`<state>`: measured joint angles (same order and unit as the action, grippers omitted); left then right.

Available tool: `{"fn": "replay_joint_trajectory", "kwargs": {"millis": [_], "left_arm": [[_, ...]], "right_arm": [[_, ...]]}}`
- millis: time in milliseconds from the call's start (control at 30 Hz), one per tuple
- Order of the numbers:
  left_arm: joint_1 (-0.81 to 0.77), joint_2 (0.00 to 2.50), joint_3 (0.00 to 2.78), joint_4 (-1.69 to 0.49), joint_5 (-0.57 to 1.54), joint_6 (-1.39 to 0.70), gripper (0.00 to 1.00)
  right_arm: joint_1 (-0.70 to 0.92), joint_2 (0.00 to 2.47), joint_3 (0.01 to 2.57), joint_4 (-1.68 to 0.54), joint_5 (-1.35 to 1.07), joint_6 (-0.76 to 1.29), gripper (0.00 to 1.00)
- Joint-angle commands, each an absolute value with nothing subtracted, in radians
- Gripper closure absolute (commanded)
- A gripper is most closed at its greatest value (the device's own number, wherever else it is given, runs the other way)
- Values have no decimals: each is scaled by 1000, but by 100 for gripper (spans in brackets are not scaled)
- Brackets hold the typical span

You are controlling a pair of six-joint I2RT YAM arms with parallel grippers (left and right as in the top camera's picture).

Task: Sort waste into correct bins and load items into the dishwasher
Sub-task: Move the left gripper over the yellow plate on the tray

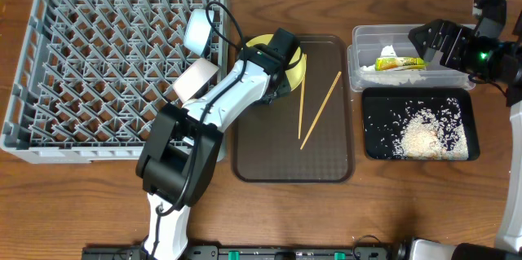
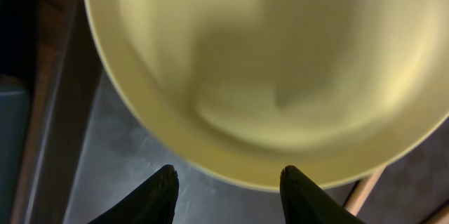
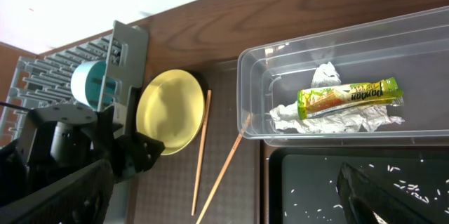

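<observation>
The yellow plate (image 1: 295,63) lies at the back left of the brown serving tray (image 1: 294,170). My left gripper (image 1: 281,71) hovers over it, open; in the left wrist view the plate's near rim (image 2: 231,171) sits just ahead of the open fingers (image 2: 228,183). Two chopsticks (image 1: 302,107) (image 1: 321,109) lie on the tray. The pale blue bowl (image 1: 198,30) and a white bowl or cup (image 1: 196,79) stand in the grey dish rack (image 1: 98,72). The wrapper (image 1: 400,63) with crumpled paper lies in the clear tub (image 1: 363,48). Rice (image 1: 424,138) lies in the black tray (image 1: 371,150). My right gripper (image 1: 421,38) is open and empty above the tub.
The right wrist view shows the wrapper (image 3: 349,96) in the tub (image 3: 252,69), the black tray (image 3: 309,182) below it, the plate (image 3: 172,112) and the chopsticks (image 3: 200,154). The left arm crosses the rack's right edge.
</observation>
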<state>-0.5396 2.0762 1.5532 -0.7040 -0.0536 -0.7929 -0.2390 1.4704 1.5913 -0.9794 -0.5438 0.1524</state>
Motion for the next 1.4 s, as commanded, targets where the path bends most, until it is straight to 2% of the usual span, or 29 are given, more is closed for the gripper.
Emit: {"fn": "replay_joint_trajectory", "kwargs": {"millis": [0, 667, 767, 900, 1233, 1367], "left_arm": [[-540, 2107, 1544, -664, -91, -852, 51], [-541, 2188, 1540, -650, -88, -923, 51], [-541, 2221, 1540, -649, -86, -923, 62], [-541, 2257, 1540, -660, -52, -923, 92], [-537, 2240, 1543, -664, -63, -913, 93], [-530, 2182, 1543, -645, -93, -801, 93]], "right_arm": [[-238, 1472, 1602, -981, -541, 160, 1], [-238, 1472, 1602, -981, -541, 160, 1], [-238, 1472, 1602, -981, -541, 160, 1], [-238, 1472, 1602, -981, -541, 160, 1], [-238, 1472, 1602, -981, -541, 160, 1], [-238, 1472, 1602, -981, -541, 160, 1]]}}
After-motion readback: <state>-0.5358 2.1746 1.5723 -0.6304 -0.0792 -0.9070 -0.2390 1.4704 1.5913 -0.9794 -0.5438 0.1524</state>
